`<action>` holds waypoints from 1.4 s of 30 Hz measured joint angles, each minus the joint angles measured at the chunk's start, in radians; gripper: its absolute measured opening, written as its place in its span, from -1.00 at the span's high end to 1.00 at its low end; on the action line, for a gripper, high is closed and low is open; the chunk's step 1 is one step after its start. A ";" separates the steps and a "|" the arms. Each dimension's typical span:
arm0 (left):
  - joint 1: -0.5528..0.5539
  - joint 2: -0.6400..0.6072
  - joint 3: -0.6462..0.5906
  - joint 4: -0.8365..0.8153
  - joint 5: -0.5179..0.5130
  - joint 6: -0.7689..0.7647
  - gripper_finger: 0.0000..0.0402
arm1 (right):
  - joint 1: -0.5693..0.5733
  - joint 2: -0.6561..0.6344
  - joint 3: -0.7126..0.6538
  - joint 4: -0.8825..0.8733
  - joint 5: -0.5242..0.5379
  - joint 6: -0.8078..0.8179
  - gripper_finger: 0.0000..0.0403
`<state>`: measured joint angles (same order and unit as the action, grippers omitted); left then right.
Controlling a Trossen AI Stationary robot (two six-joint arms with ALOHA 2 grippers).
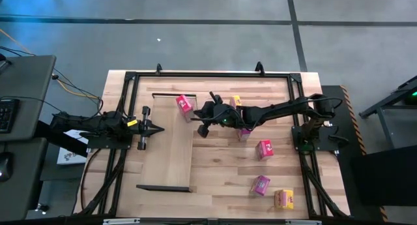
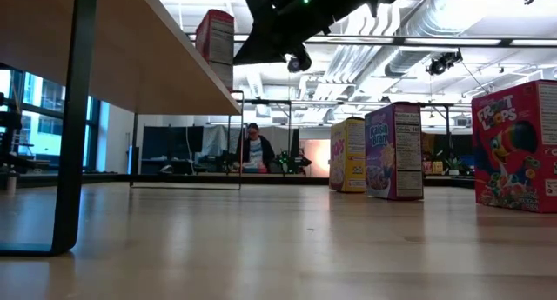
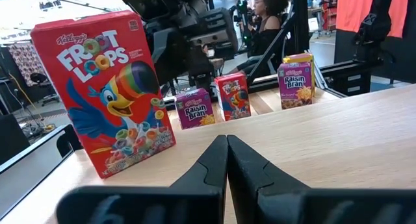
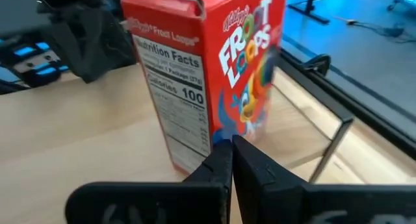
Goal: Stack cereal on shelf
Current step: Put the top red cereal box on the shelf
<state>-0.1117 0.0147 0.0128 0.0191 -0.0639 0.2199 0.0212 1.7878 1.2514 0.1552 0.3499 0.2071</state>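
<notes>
Red box (image 1: 184,103) upright on shelf (image 1: 171,156) — right gripper (image 1: 202,114) just beside it, jaws pressed together, holding nothing, likely nudging it square. Left gripper (image 1: 156,128) parked over shelf's near edge, jaws pressed together too — five boxes waiting on surface (image 1: 228,179).

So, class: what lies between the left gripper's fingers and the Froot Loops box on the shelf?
Nothing: the high view shows bare shelf between the shut left gripper and the Froot Loops box; the left wrist view agrees.

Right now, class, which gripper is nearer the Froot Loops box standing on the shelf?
Right. The right gripper sits just beside the Froot Loops box on the shelf; the left gripper waits farther off.
</notes>
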 joint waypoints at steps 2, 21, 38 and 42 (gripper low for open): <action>0.000 0.000 0.000 0.000 0.000 0.000 1.00 | 0.000 0.000 0.000 0.008 -0.023 0.002 1.00; 0.000 0.000 0.000 0.000 0.000 0.000 1.00 | 0.006 0.000 0.000 0.053 -0.118 0.073 1.00; 0.000 0.000 0.000 0.000 0.000 0.000 1.00 | 0.006 0.000 0.002 0.052 -0.175 0.058 1.00; 0.000 0.000 0.000 0.000 0.000 0.000 1.00 | 0.006 -0.037 0.002 -0.083 -0.167 0.013 1.00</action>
<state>-0.1116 0.0147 0.0128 0.0190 -0.0635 0.2199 0.0269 1.7511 1.2537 0.0724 0.1826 0.2198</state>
